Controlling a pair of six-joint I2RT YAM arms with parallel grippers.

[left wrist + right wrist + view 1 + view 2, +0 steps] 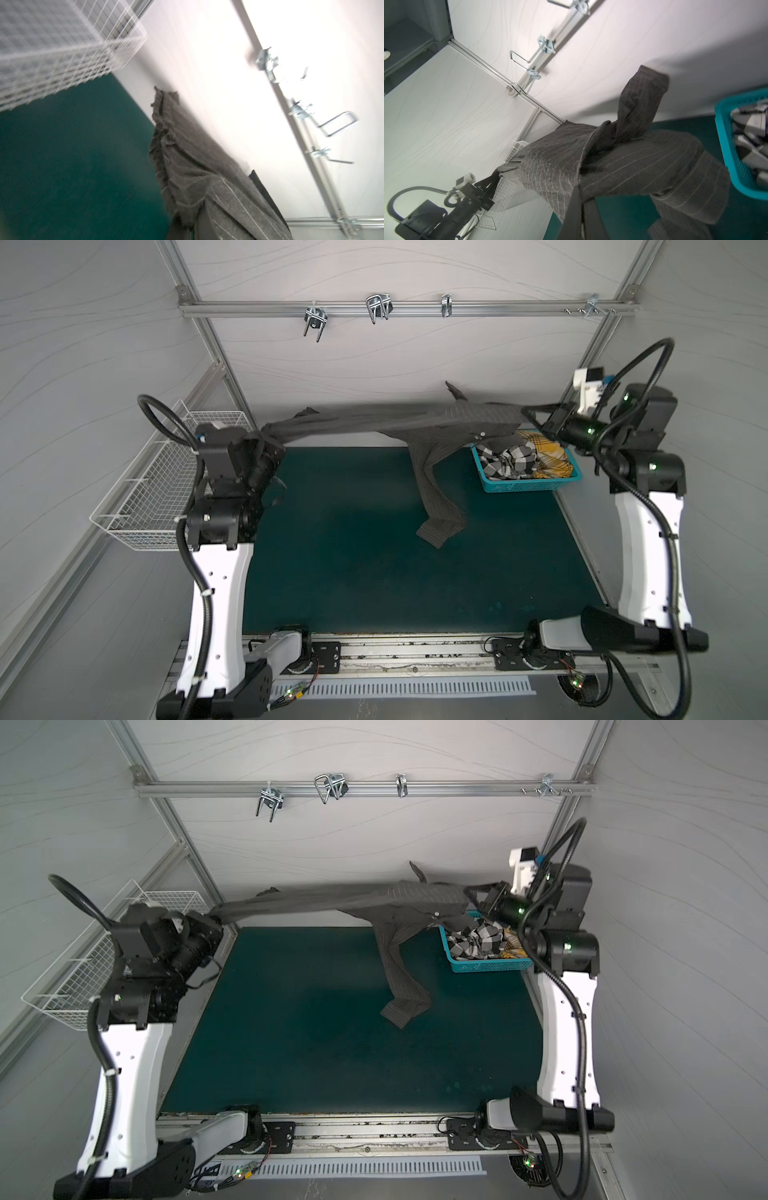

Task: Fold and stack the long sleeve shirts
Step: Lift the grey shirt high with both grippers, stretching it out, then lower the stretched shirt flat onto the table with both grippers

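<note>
Stretching across the far side above the worktop (353,556), the charcoal shirt (415,418) hung between left end effector (269,438) and right end effector (528,411), both pinching it. Check shirt (508,462) and mustard shirt (549,460) lay in the far-right basket (524,486).

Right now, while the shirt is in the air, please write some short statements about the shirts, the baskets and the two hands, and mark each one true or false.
1. The pinstriped shirt is stretched in the air between the left hand and the right hand. True.
2. The teal basket has nothing in it. False: it holds the check shirt and the yellow plaid shirt.
3. One part of the pinstriped shirt hangs down to the green mat. True.
4. A folded shirt lies in the white wire basket. False: no shirt shows there.
5. Both hands are open. False: both are shut on the pinstriped shirt.
</note>
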